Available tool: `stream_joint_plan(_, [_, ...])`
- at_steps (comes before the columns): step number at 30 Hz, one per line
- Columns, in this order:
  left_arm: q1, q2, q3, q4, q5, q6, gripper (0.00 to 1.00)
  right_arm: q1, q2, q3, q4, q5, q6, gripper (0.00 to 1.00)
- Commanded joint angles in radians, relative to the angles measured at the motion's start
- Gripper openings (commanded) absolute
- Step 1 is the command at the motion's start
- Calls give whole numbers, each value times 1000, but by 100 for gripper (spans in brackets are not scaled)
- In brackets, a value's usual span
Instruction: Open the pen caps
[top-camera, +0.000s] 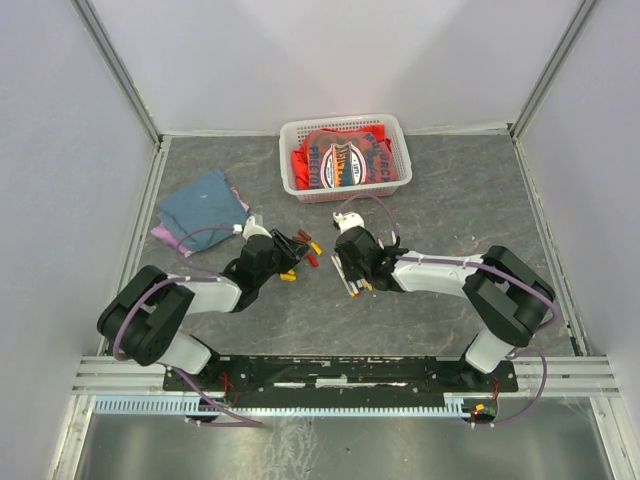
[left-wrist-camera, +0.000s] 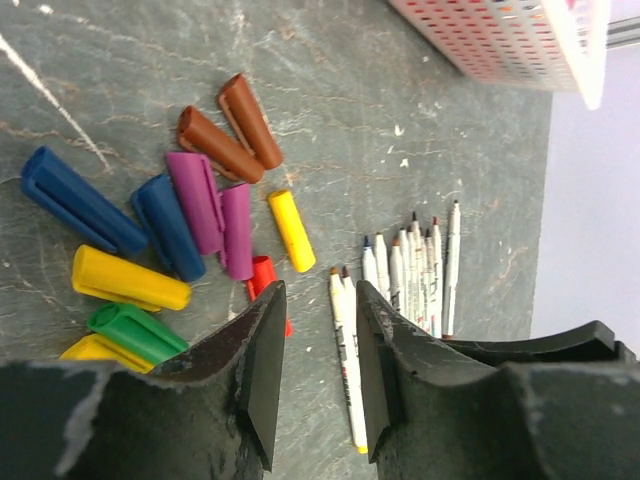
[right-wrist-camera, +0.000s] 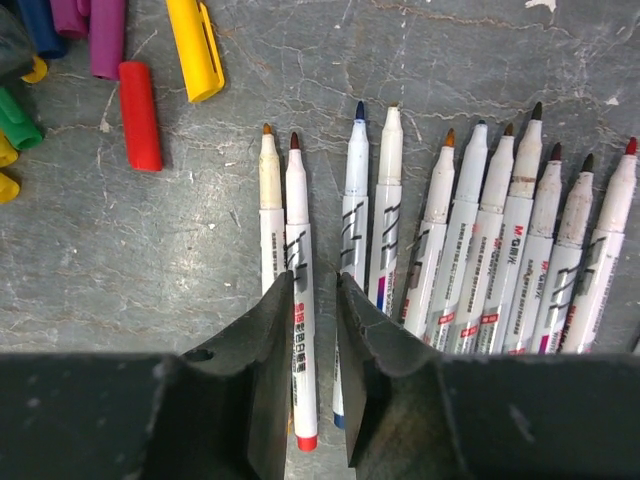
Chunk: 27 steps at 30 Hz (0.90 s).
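Note:
Loose pen caps (left-wrist-camera: 205, 205) in brown, blue, purple, yellow, red and green lie scattered on the grey table, under and around my left gripper (left-wrist-camera: 315, 300). That gripper is open, with nothing between its fingers. Two bare pens (left-wrist-camera: 345, 340) lie on the table under its gap. Several uncapped pens (right-wrist-camera: 480, 240) rest side by side in a row. My right gripper (right-wrist-camera: 315, 285) hovers open over the row's left end, above a red-ended pen (right-wrist-camera: 298, 220) that lies flat. From above, the left gripper (top-camera: 290, 252) and right gripper (top-camera: 350, 272) face each other, the left over the caps (top-camera: 300, 255) and the right over the pens.
A white basket (top-camera: 340, 120) holding red cloth stands at the back centre; its corner (left-wrist-camera: 510, 40) shows in the left wrist view. A folded blue cloth (top-camera: 203, 208) lies at the left. A red cap (right-wrist-camera: 140, 115) and a yellow cap (right-wrist-camera: 195, 50) lie beside the pen row.

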<state>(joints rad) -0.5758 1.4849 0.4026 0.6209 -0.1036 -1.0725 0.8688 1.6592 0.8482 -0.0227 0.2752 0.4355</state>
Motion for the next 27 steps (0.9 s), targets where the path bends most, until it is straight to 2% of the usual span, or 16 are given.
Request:
stream_joint_plan(1, [-7,-94,12,-15,-35,70,43,16,-76,47,-20,54,-24,31])
stream_joint_plan(4, [-16,-179,42,-100,-83,160,49,22,-113,51,-50,91,-28,35])
stream_joint_plan(8, [-21,-302,66,-185,-144,275,60,22,-172,52,-94,182,-39,47])
stream_joint_plan(9, [-21,-333,68,-206,-165,305,64,22,-187,51,-106,216,-40,51])
stream_joint_plan(10, [-21,-364,72,-229,-183,335,77,22,-205,47,-118,253,-42,57])
stream_joint_plan(12, [-21,-426,72,-260,-214,400,87,21,-243,37,-140,348,-46,65])
stream_joint_plan(16, [-21,-553,43,-321,-287,487,91,11,-355,-14,-162,520,-59,84])
stream_joint_plan(22, [-21,-706,-13,-401,-386,536,94,-36,-511,-119,-176,717,-52,99])
stream_joint_plan(27, [-21,-795,-64,-414,-445,512,94,-87,-605,-181,-241,784,42,100])
